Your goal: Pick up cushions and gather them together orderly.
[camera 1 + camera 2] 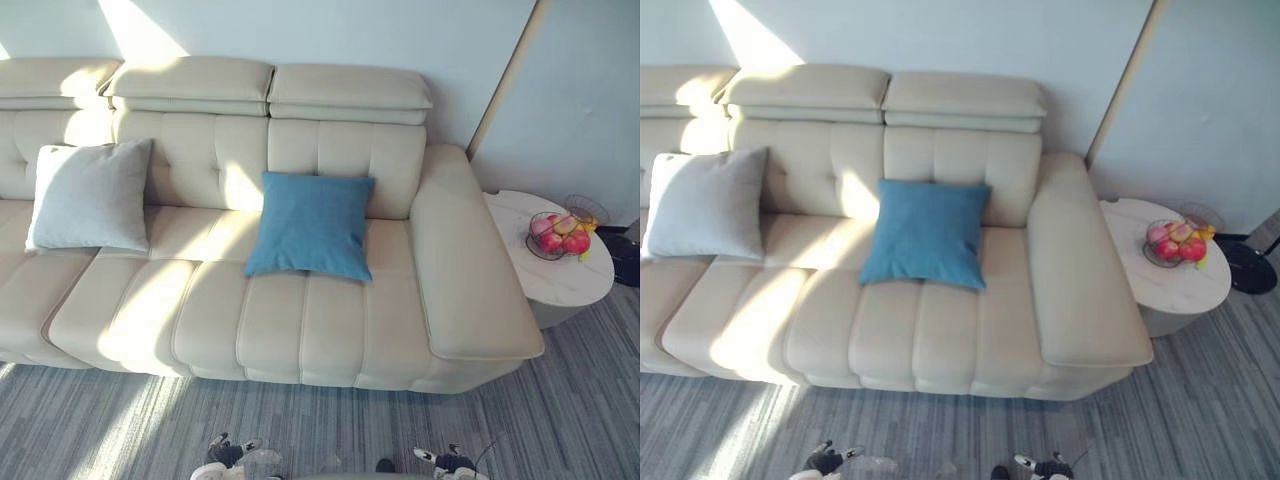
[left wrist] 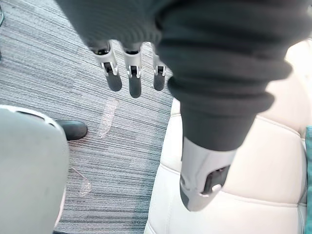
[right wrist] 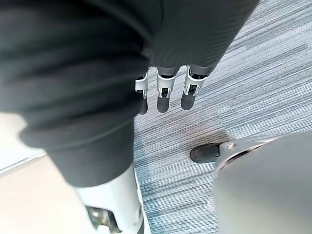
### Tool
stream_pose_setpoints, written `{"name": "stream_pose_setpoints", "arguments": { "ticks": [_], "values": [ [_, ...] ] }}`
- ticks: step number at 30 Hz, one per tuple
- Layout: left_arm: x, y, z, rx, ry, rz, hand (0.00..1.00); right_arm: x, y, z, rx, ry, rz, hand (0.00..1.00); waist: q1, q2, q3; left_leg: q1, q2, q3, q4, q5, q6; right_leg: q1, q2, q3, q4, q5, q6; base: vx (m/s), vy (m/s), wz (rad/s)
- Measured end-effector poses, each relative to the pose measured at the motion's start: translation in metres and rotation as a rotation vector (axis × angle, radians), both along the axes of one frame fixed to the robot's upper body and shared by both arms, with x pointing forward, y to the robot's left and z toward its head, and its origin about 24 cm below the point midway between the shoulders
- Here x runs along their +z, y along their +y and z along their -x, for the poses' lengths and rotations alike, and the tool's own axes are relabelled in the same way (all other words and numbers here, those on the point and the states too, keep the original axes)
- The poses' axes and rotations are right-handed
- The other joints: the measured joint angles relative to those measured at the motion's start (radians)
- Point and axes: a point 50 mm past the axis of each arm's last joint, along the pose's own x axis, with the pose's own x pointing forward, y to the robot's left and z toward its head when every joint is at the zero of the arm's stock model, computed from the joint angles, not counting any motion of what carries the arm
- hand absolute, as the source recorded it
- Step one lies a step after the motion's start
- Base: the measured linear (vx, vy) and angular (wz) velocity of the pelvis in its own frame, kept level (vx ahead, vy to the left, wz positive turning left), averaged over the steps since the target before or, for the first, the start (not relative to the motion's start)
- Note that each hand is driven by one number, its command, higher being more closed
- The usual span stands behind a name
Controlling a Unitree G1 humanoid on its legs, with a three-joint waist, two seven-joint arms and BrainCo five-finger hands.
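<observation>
Currently your left robot hand [image 2: 132,78] and right robot hand [image 3: 164,97] hang released; overreach, and the blue cushion [image 1: 312,225] beyond them may slip.

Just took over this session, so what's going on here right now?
Nothing is being handled yet. The left hand and right hand hang open above the carpet in front of the sofa, holding nothing. The grey cushion leans against the backrest on the robot's left. The blue cushion leans further right, apart from it, so they are not yet gathered.
</observation>
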Motion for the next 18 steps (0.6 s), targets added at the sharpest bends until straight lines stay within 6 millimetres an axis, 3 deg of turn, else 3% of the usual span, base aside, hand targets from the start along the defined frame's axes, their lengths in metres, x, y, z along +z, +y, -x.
{"name": "stream_pose_setpoints", "arguments": {
  "ticks": [2, 5, 6, 10, 12, 13, 14, 15, 16, 18],
  "values": [
    [0.001, 0.000, -0.003, -0.006, -0.006, -0.001, 0.00, 0.001, -0.001, -0.003, -0.001, -0.007, 0.010, 0.00, 0.007, 0.006, 0.007, -0.028, 0.009, 0.018, 0.063, -0.030, -0.004, -0.043, 0.008, 0.045, 0.029, -0.001, 0.001, -0.09, 0.000, -0.65],
    [0.002, -0.003, -0.013, -0.026, -0.028, 0.002, 0.00, 0.002, -0.006, -0.004, -0.005, -0.006, 0.034, 0.00, 0.006, 0.006, 0.024, -0.088, 0.008, -0.049, 0.156, -0.058, -0.008, -0.120, 0.013, 0.138, 0.062, 0.003, 0.005, -0.08, -0.026, -0.87],
    [0.002, -0.008, -0.015, -0.030, -0.033, 0.015, 0.00, 0.004, -0.012, -0.006, -0.007, -0.013, 0.050, 0.00, 0.003, 0.030, 0.034, -0.078, 0.029, -0.020, 0.149, -0.102, -0.007, -0.149, 0.039, 0.170, 0.061, 0.013, 0.004, -0.07, -0.025, -1.06],
    [0.003, -0.008, -0.018, -0.024, -0.043, 0.023, 0.00, 0.007, -0.002, -0.015, 0.006, -0.060, 0.039, 0.00, 0.002, -0.003, 0.046, -0.052, 0.054, 0.187, 0.157, -0.138, -0.023, -0.224, 0.090, 0.331, 0.058, 0.060, -0.020, -0.09, 0.021, -1.58],
    [0.005, -0.010, -0.027, -0.039, -0.062, 0.022, 0.00, 0.008, 0.001, -0.020, 0.014, -0.075, 0.037, 0.00, 0.000, -0.015, 0.052, -0.047, 0.069, 0.275, 0.166, -0.148, -0.030, -0.265, 0.101, 0.341, 0.053, 0.090, -0.044, 0.02, -0.015, -1.58],
    [0.007, -0.012, -0.034, -0.059, -0.075, 0.018, 0.00, 0.008, 0.001, -0.020, 0.015, -0.076, 0.036, 0.00, -0.006, -0.015, 0.057, -0.033, 0.080, 0.347, 0.172, -0.151, -0.035, -0.301, 0.108, 0.304, 0.060, 0.112, -0.064, 0.07, -0.037, -1.53],
    [0.008, -0.010, -0.037, -0.073, -0.080, 0.009, 0.00, 0.008, 0.001, -0.021, 0.016, -0.076, 0.035, 0.00, -0.010, -0.011, 0.058, -0.030, 0.105, 0.418, 0.187, -0.152, -0.038, -0.351, 0.104, 0.133, 0.118, 0.111, -0.106, 0.08, -0.048, -1.55],
    [0.009, -0.009, -0.038, -0.076, -0.084, 0.004, 0.00, 0.008, 0.001, -0.022, 0.016, -0.075, 0.035, 0.00, -0.011, -0.011, 0.059, -0.029, 0.113, 0.436, 0.194, -0.152, -0.038, -0.367, 0.098, 0.056, 0.150, 0.096, -0.127, 0.10, -0.090, -1.49],
    [0.010, -0.007, -0.042, -0.085, -0.091, -0.006, 0.00, 0.008, 0.000, -0.020, 0.018, -0.070, 0.037, 0.00, -0.017, -0.011, 0.060, -0.010, 0.122, 0.475, 0.214, -0.152, -0.038, -0.390, 0.079, -0.163, 0.227, 0.055, -0.193, 0.14, -0.122, -1.26],
    [0.009, -0.005, -0.038, -0.083, -0.077, -0.010, 0.00, 0.008, -0.001, -0.021, 0.043, -0.067, 0.045, 0.00, -0.029, -0.008, 0.061, 0.028, 0.140, 0.518, 0.255, -0.151, -0.040, -0.373, 0.066, -0.425, 0.283, -0.002, -0.293, 0.19, -0.189, -1.59]
  ]
}}
